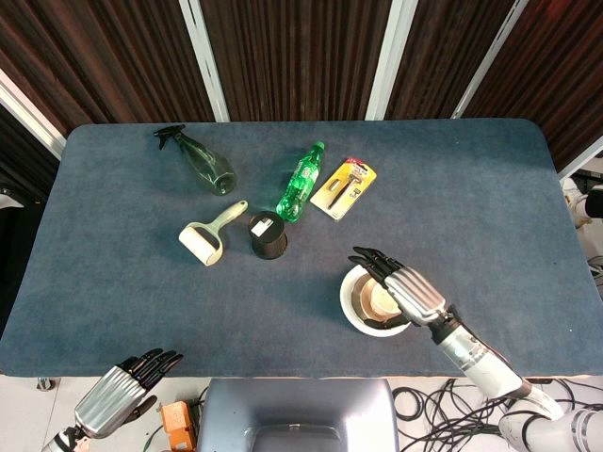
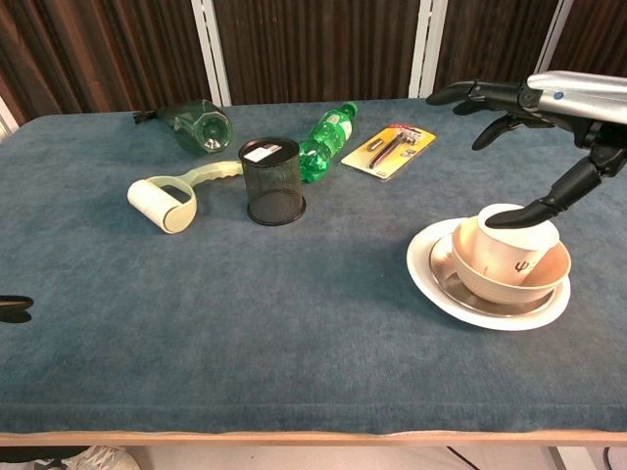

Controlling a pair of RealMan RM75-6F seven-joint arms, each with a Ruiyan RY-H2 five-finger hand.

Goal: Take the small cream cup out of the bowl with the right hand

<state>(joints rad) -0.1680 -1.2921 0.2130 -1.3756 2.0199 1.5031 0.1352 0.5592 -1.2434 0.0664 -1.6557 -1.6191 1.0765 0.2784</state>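
Fingers (image 2: 490, 95) of our right hand (image 1: 407, 285) are spreading open, gripping nothing, thumb hovering by the small cream cup (image 2: 516, 248) sitting upright in the bowl (image 2: 560, 267) directly beneath, lower right of frame.

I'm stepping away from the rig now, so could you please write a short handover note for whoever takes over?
Right hand: above the bowl, fingers spread, one digit reaching down near the rim of the small cream cup; no grip yet.
Left hand: off the table's near edge, holding nothing.
Cup still sits inside the bowl, which rests on a white plate at the table's near right.
Done: right hand positioned over the cup.
Left: grip the cup, lift it out, set it down.
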